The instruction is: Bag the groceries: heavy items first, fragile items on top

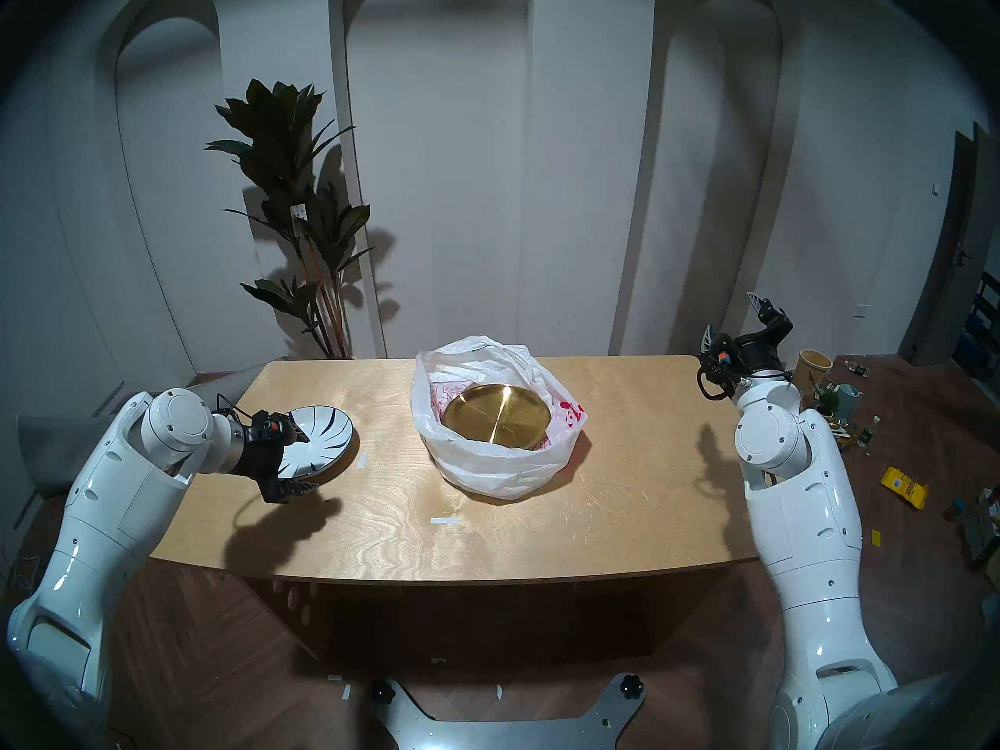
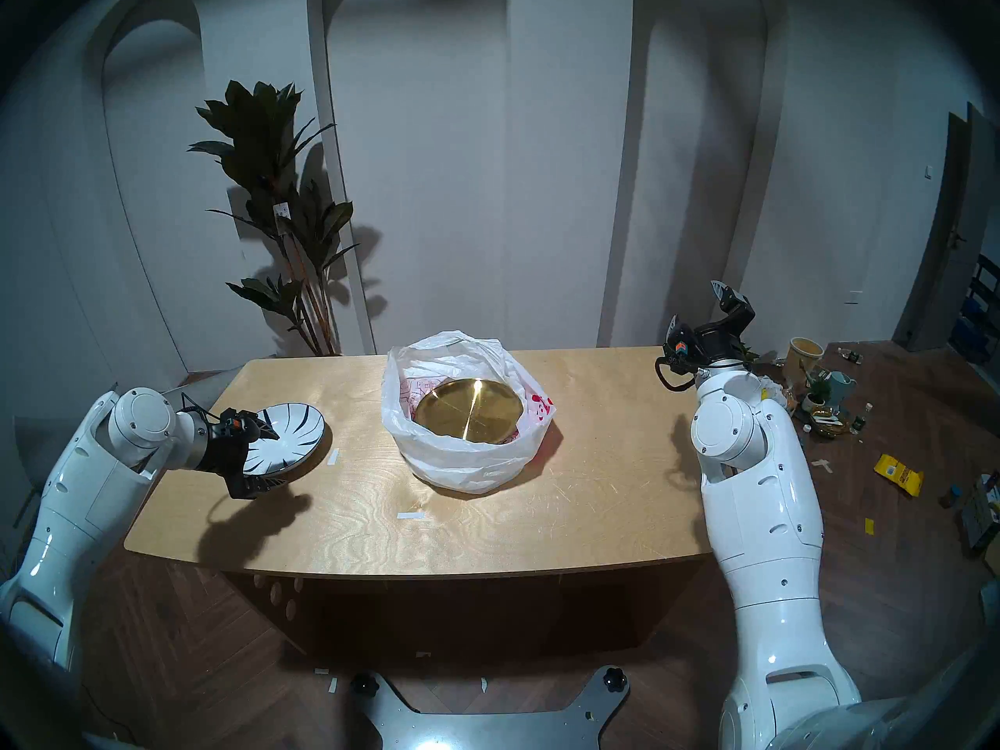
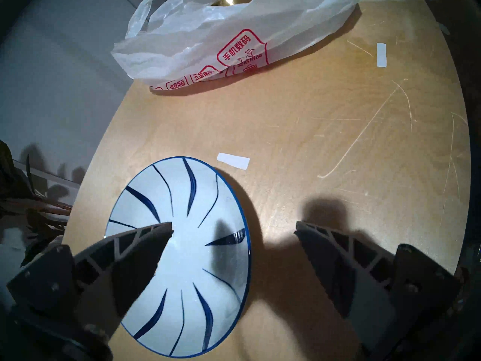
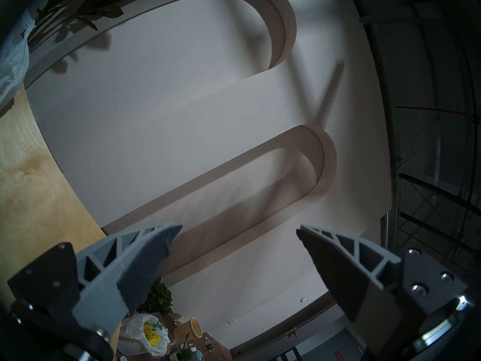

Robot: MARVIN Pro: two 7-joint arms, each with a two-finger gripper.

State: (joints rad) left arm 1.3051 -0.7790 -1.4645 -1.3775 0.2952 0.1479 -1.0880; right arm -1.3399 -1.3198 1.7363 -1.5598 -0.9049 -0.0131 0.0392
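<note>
Striped white plate (image 1: 319, 443) flat on bench (image 1: 487, 516), left of bag (image 1: 503, 462) holding gold plate (image 1: 498, 420). Left gripper (image 3: 234, 229) fingers (image 3: 145, 245) spread wide astride plate's rim, gripping nothing. Right gripper (image 4: 239, 230) fingers apart, empty, raised off bench.

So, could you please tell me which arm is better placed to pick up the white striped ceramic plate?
Left. The left gripper hangs open right over the white striped ceramic plate; the right gripper points up, off the wooden table's far right corner.

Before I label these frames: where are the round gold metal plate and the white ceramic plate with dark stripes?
Round gold metal plate (image 1: 498, 419): head left view, plate centre.
White ceramic plate with dark stripes (image 3: 192, 251): left wrist view, inner face.
</note>
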